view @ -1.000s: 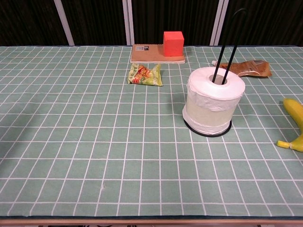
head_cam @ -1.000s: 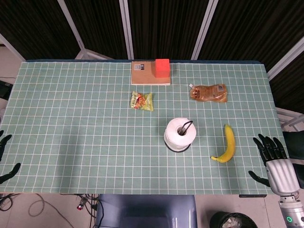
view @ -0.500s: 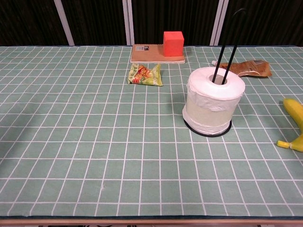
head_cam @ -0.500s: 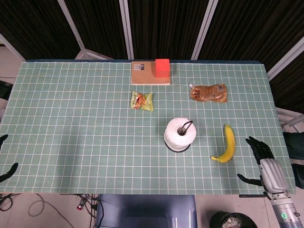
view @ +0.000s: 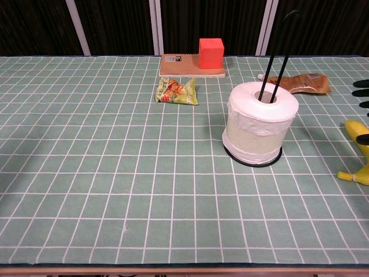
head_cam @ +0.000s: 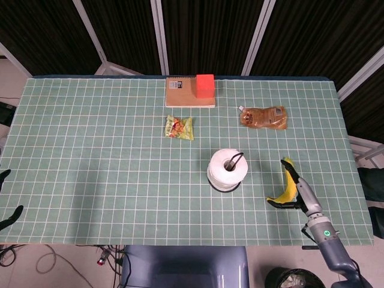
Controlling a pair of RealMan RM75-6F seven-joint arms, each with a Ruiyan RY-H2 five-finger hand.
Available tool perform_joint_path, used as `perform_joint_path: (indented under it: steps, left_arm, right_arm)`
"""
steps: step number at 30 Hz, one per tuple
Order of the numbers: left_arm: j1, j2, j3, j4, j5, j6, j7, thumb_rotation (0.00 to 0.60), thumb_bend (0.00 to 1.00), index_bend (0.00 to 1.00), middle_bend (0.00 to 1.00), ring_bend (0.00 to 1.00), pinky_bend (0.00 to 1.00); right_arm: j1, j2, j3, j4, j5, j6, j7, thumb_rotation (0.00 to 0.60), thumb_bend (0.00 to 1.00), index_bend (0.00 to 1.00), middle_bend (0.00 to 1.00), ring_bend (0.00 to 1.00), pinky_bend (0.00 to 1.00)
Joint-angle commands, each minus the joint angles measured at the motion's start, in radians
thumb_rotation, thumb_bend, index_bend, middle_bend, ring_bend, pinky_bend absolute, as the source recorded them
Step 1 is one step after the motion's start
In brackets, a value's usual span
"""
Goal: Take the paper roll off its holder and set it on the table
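Observation:
The white paper roll [head_cam: 228, 170] [view: 262, 123] stands upright on its black wire holder [head_cam: 239, 158] [view: 274, 55], whose hooked rod rises through the core. The holder's base ring [view: 252, 163] shows under the roll. My right hand [head_cam: 298, 189] hovers right of the roll, above the banana, turned edge-on with fingers apart and nothing in it. Its dark fingertips [view: 362, 93] enter the chest view at the right edge. Only the fingertips of my left hand [head_cam: 12, 216] show, at the table's front left corner, spread and holding nothing.
A yellow banana [head_cam: 282, 196] [view: 357, 138] lies right of the roll, partly under my right hand. Behind the roll are a brown pouch [head_cam: 264, 116], a green snack bag [head_cam: 179, 127], and a red cube [head_cam: 205, 85] on a brown spiral notebook.
My right hand has swung in from the table's right front edge, leftward over the banana, and turned edge-on. Its fingertips now show in the chest view. The roll has not moved.

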Motion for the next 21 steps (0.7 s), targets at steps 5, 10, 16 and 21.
perform_joint_path:
  steps: [5, 10, 16, 21]
  left_arm:
    - [0.0, 0.0, 0.002, 0.0, 0.0, -0.002, 0.002, 0.6, 0.22, 0.12, 0.0, 0.0, 0.03]
    - [0.0, -0.001, 0.001, 0.001, -0.003, -0.003, 0.005, 0.6, 0.22, 0.12, 0.0, 0.0, 0.03]
    - [-0.001, -0.001, 0.001, 0.0, -0.005, -0.006, 0.007, 0.6, 0.22, 0.12, 0.0, 0.0, 0.03]
    - [-0.002, -0.001, -0.001, 0.001, -0.009, -0.008, 0.008, 0.6, 0.22, 0.12, 0.0, 0.0, 0.03]
  right_arm:
    - [0.067, -0.151, 0.053, 0.104, 0.067, -0.07, 0.025, 0.6, 0.0, 0.0, 0.0, 0.0, 0.0]
    - [0.088, -0.207, 0.065, 0.139, 0.067, -0.082, 0.035, 0.6, 0.0, 0.0, 0.0, 0.0, 0.0]
    - [0.104, -0.26, 0.078, 0.175, 0.073, -0.093, 0.05, 0.6, 0.0, 0.0, 0.0, 0.0, 0.0]
    - [0.124, -0.3, 0.086, 0.213, 0.077, -0.114, 0.057, 0.6, 0.0, 0.0, 0.0, 0.0, 0.0]
